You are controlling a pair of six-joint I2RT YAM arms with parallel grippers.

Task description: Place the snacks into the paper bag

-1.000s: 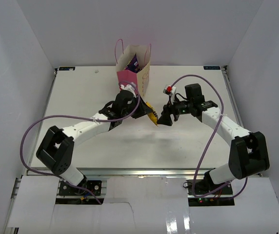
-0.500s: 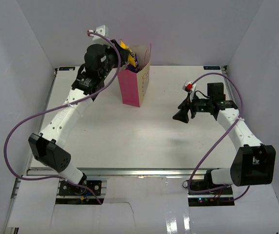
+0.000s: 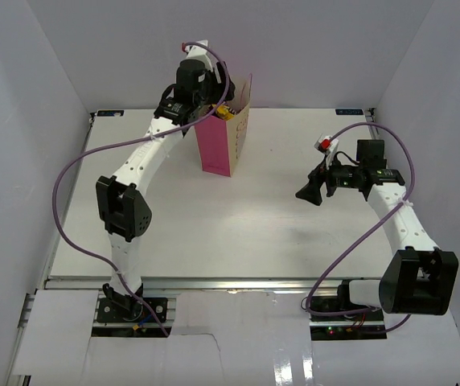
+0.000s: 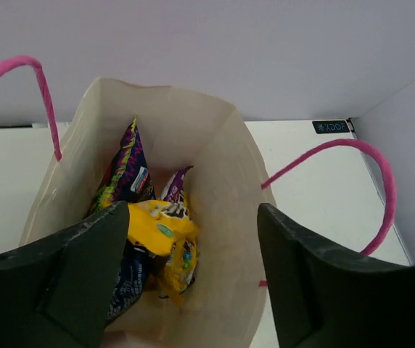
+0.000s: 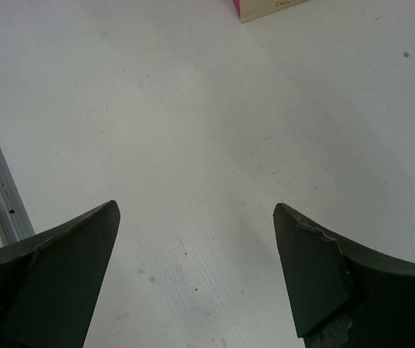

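1. Here, left gripper hangs over the mouth of the paper bag, upper centre of the top view, fingers spread wide.
2. Bag upright at the far side of the table, pink side panel facing the camera, pink handles up.
3. Inside the bag: yellow packet on top, purple packet leaning on the left wall, another dark one underneath.
4. Right gripper at right of the top view, well apart from the bag, over the table, fingers spread.
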